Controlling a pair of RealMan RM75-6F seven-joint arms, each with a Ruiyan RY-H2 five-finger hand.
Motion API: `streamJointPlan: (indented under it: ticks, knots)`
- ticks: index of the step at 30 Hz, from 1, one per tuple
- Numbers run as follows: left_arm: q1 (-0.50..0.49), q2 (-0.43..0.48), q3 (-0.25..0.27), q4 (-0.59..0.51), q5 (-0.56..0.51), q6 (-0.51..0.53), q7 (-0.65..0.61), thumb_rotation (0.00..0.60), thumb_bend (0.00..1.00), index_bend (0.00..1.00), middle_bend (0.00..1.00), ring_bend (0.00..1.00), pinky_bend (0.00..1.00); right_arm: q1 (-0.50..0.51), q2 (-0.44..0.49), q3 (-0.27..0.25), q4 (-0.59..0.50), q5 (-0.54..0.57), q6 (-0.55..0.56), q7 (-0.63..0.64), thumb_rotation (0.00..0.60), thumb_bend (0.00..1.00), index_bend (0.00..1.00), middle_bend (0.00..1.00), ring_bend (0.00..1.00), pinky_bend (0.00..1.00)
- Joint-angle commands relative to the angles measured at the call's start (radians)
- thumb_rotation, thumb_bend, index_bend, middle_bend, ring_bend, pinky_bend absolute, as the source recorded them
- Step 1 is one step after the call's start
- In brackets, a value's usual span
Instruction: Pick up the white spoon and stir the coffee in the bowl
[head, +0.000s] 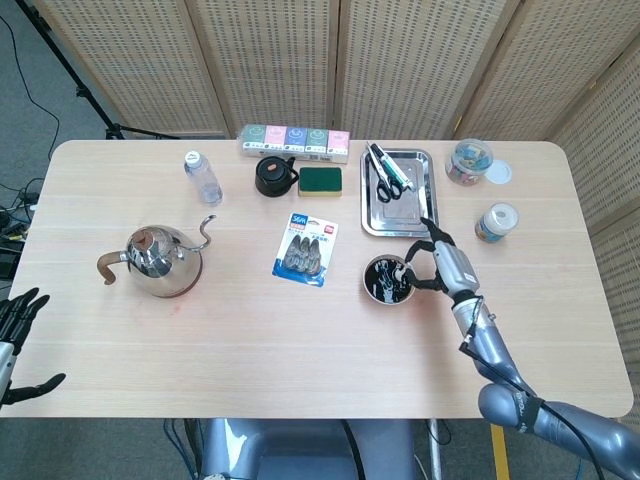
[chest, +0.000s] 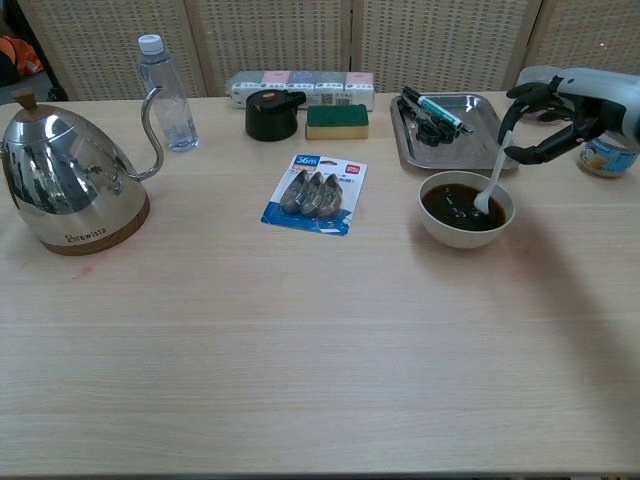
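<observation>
While your right hand (chest: 560, 112) pinches the white spoon (chest: 494, 177) in its fingers, tip in the bowl (chest: 465, 209) of coffee (chest: 455, 206), your left hand (head: 14, 340) hangs released.

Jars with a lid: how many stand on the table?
2. One jar stands at the far right edge of the table; the other jar stands nearer, right of the metal tray. None seems hidden.

Right hand (chest: 556, 112) pinching the spoon handle; left hand (head: 14, 335) open, fingers spread.
</observation>
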Motion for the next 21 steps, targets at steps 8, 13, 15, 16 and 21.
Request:
streamJointPlan:
  ticks: [8,13,15,16,21]
  knots:
    - [0.000,-0.001,0.000,-0.002,-0.001,-0.001,0.005,0.600,0.00,0.00,0.00,0.00,0.00,-0.020,0.064,-0.036,-0.108,-0.046,-0.010,-0.017,0.600,0.57,0.60,0.00,0.00,0.00]
    - [0.000,0.001,0.001,-0.001,0.002,0.001,0.000,0.600,0.00,0.00,0.00,0.00,0.00,-0.011,0.060,-0.031,-0.133,-0.041,-0.010,-0.022,0.600,0.57,0.60,0.00,0.00,0.00]
    - [0.001,0.001,0.001,0.000,0.002,0.002,-0.002,0.600,0.00,0.00,0.00,0.00,0.00,-0.004,0.050,-0.027,-0.137,-0.035,-0.008,-0.028,0.600,0.57,0.60,0.00,0.00,0.00]
    - [0.001,0.001,0.001,0.000,0.002,0.003,-0.002,0.600,0.00,0.00,0.00,0.00,0.00,0.000,0.043,-0.025,-0.135,-0.030,-0.006,-0.031,0.600,0.57,0.60,0.00,0.00,0.00]
    - [0.000,0.002,0.001,0.002,0.004,0.002,-0.004,0.600,0.00,0.00,0.00,0.00,0.00,0.026,-0.014,-0.004,-0.093,0.015,-0.008,-0.026,0.600,0.57,0.60,0.00,0.00,0.00]
